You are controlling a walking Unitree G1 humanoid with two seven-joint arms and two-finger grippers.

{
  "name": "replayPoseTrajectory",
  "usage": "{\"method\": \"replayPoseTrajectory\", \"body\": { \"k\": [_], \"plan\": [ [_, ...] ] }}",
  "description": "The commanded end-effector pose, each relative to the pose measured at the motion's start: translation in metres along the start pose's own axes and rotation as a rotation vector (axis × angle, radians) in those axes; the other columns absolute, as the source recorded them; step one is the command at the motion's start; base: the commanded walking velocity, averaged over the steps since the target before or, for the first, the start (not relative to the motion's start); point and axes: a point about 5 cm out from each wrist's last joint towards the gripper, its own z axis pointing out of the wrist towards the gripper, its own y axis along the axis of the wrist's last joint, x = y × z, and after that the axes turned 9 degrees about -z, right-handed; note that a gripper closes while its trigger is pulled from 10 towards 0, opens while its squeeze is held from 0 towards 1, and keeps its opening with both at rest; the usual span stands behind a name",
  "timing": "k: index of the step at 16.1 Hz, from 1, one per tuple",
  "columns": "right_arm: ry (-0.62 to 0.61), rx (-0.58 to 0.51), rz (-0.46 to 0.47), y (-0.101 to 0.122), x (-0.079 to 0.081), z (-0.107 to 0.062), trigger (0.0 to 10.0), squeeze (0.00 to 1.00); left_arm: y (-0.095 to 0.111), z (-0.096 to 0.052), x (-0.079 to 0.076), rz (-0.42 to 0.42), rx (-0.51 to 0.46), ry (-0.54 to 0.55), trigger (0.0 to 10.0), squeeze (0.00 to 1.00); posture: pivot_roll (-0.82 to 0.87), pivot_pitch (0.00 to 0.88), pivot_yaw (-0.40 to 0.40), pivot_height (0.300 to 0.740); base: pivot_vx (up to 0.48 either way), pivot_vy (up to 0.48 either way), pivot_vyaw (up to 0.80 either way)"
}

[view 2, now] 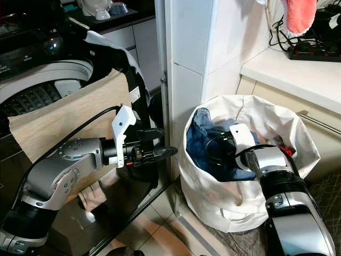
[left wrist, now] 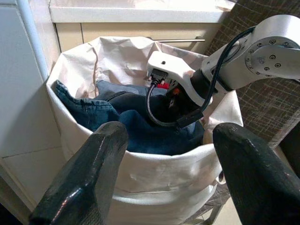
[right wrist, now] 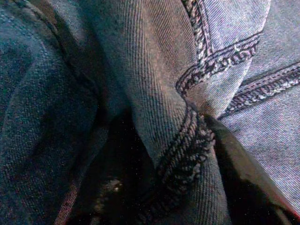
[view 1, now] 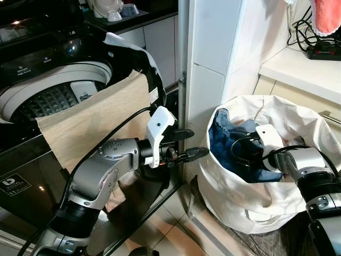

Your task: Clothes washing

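A white fabric laundry basket [view 1: 234,205] stands on the floor beside the wall, holding blue jeans [view 1: 222,143]. My right gripper [right wrist: 180,173] is sunk into the basket and open around a seamed fold of the jeans, with a black finger [right wrist: 243,187] pressing beside the fold. My left gripper [view 1: 196,143] hovers open and empty between the top-loading washing machine [view 1: 53,93] and the basket, pointing at the basket; the left wrist view shows its fingers [left wrist: 84,178] spread wide. A beige cloth [view 1: 96,120] hangs over the machine's open rim.
A white tiled wall corner [view 1: 213,58] rises between the machine and the basket. Behind the basket is a cabinet with a counter [view 1: 303,66], a power strip [view 1: 324,50] and a hanging pink cloth [view 1: 327,16]. Tiled floor [view 1: 170,226] lies below my left arm.
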Motion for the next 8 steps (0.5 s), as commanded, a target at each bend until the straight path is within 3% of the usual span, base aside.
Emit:
{"method": "replayPoseTrajectory", "body": {
  "k": [1,3,5,8],
  "plan": [
    [-0.017,-0.026,0.003,0.008,-0.007,-0.005,0.0,0.0,0.006,-0.001,0.0,0.011,-0.012,0.0,10.0,0.0,-0.03,0.0,0.058,0.74,0.0,0.0,0.0],
    [-0.009,-0.038,0.011,0.009,-0.01,-0.01,0.0,0.0,0.007,-0.001,0.0,0.012,-0.013,0.0,10.0,0.0,-0.03,0.0,0.061,0.74,0.0,0.0,0.0],
    [0.062,-0.086,0.105,0.012,-0.012,-0.019,0.0,0.0,0.006,-0.001,0.001,0.012,-0.013,0.001,10.0,0.0,-0.04,0.0,0.064,0.74,0.0,0.0,0.0],
    [0.092,-0.113,0.154,0.012,-0.016,-0.026,0.0,0.0,0.006,-0.001,0.001,0.019,-0.021,0.013,10.0,0.0,-0.05,0.0,0.062,0.74,0.0,0.0,0.0]
  ]
}}
